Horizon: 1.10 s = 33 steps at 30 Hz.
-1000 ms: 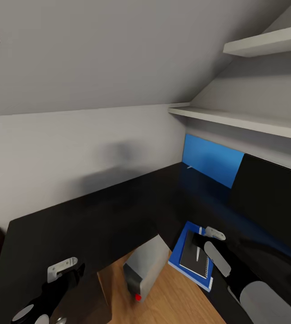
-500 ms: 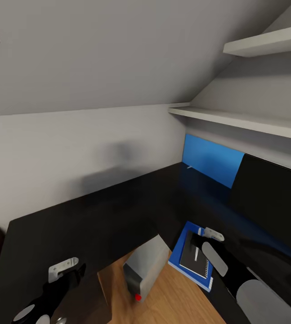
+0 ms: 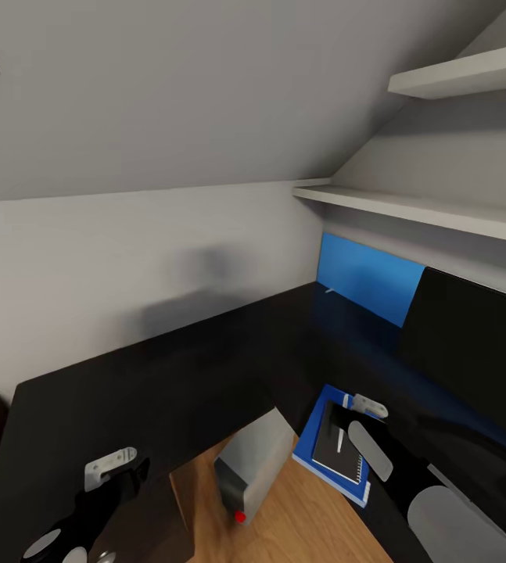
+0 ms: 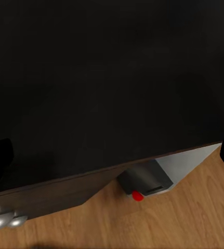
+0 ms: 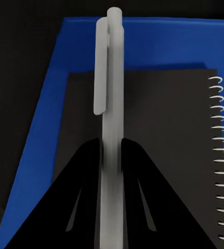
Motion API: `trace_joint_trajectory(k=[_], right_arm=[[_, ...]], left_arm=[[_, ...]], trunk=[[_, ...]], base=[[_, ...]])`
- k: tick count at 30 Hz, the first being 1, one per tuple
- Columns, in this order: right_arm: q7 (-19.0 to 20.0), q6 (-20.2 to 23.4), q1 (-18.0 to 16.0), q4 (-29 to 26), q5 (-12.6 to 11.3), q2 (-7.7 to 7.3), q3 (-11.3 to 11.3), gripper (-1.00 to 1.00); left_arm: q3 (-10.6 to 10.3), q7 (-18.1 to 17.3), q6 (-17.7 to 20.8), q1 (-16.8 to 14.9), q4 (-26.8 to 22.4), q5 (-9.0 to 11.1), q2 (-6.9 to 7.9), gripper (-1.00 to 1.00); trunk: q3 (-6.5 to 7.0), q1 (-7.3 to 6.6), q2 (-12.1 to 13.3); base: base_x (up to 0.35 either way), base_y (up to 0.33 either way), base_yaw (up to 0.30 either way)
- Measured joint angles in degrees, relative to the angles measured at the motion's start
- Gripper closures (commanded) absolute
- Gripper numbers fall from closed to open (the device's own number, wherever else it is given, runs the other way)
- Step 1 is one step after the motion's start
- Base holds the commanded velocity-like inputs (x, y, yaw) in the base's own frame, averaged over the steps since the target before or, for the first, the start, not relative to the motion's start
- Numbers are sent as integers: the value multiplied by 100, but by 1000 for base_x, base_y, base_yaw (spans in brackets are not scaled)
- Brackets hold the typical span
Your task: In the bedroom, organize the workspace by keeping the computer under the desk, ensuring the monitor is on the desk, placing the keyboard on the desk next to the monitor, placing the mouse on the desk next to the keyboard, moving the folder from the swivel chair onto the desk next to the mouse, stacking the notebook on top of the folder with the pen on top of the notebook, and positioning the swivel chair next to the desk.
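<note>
A blue folder (image 3: 313,439) lies near the black desk's (image 3: 166,367) front edge, with a black spiral notebook (image 3: 348,457) stacked on it. My right gripper (image 3: 340,426) hangs over the notebook, shut on a grey pen (image 5: 109,78). The pen sticks out between the black fingers (image 5: 84,176) above the notebook (image 5: 163,135) and folder (image 5: 41,135); I cannot tell whether it touches the page. My left gripper (image 3: 131,477) hovers open over the desk's near left part. The grey computer (image 3: 253,463) stands on the wooden floor, partly under the desk edge. A black monitor (image 3: 479,352) stands at the right.
A blue panel (image 3: 366,275) leans on the wall behind the desk. Two white shelves (image 3: 425,207) jut out above the right side. The sloped ceiling comes down low over the desk. In the left wrist view the computer (image 4: 153,176) shows a red button below the desk edge (image 4: 65,181).
My right arm has eased a little to the left over the notebook, pen still held. The left arm has stayed put.
</note>
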Motion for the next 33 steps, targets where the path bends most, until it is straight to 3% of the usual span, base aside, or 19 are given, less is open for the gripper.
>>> trace_joint_trajectory(k=[10, 11, 33], right_arm=[[-1, -3, 0, 159, 8, 8, 4, 100], [-1, -3, -1, 167, 9, 8, 4, -100], [1, -6, -1, 51, 6, 4, 23, -100]], left_arm=[[0, 0, 1, 0, 0, 2, 0, -100], [0, 0, 1, 0, 0, 3, 0, -100], [3, 0, 1, 0, 0, 5, 0, -100]], trunk=[[0, 0, 0], [0, 0, 0], [0, 0, 0]], base=[[0, 0, 0], [0, 0, 0], [0, 0, 0]])
